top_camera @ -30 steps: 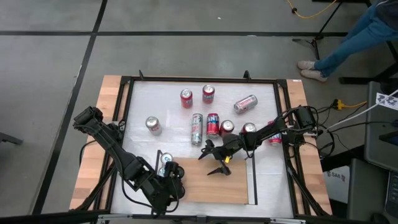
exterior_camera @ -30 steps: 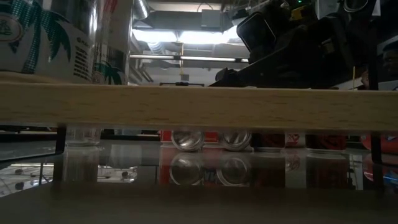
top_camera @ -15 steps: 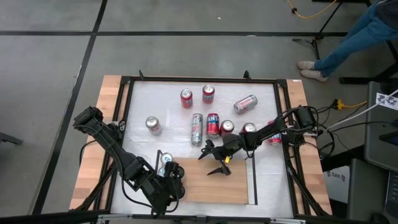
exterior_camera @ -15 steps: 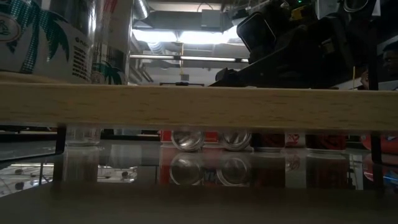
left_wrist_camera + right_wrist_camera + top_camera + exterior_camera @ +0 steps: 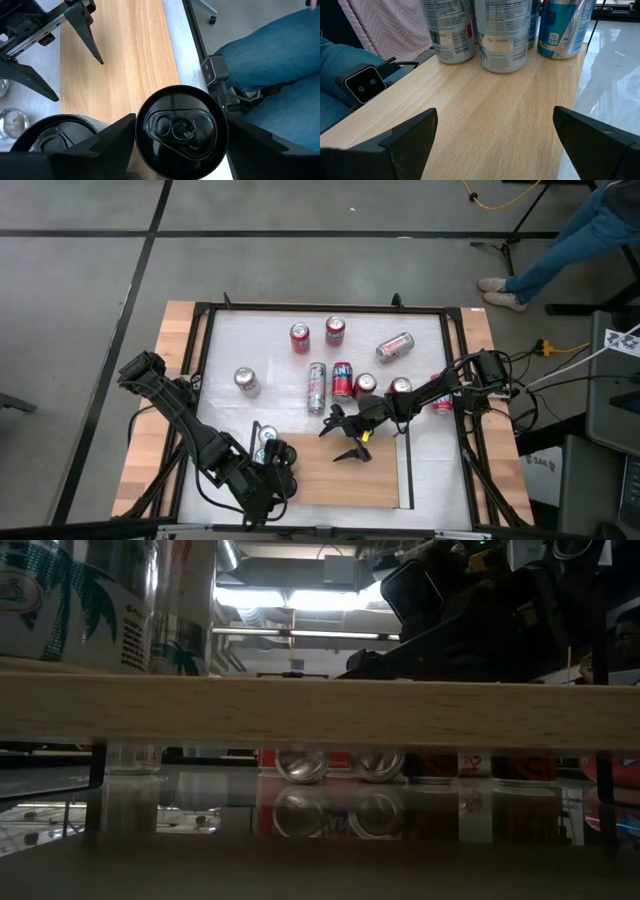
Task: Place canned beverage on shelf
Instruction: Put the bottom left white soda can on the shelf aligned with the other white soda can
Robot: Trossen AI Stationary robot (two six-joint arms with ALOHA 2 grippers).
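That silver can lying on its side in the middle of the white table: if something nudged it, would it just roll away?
Probably. The silver can lies on its round side on the smooth white tabletop, so a sideways push would likely roll it, perhaps into the red can beside it. Pushed endwise, it would more likely slide.

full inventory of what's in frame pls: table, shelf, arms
tabletop: one, white with black frame, centre.
shelf: one, light wood, near edge of the tabletop.
shelved cans: at least three, silver and blue, upright at the shelf's left end.
red cans: five, upright on the tabletop beyond the shelf; one partly behind the right arm.
silver cans: three, one upright and two lying, on the tabletop.
red-and-blue can: one, lying, mid-table.
person: one, blue jeans, pale shoes, beyond the far right corner.
left gripper: dark, at the shelved cans.
right gripper: dark, fingers open, over the shelf's far edge.
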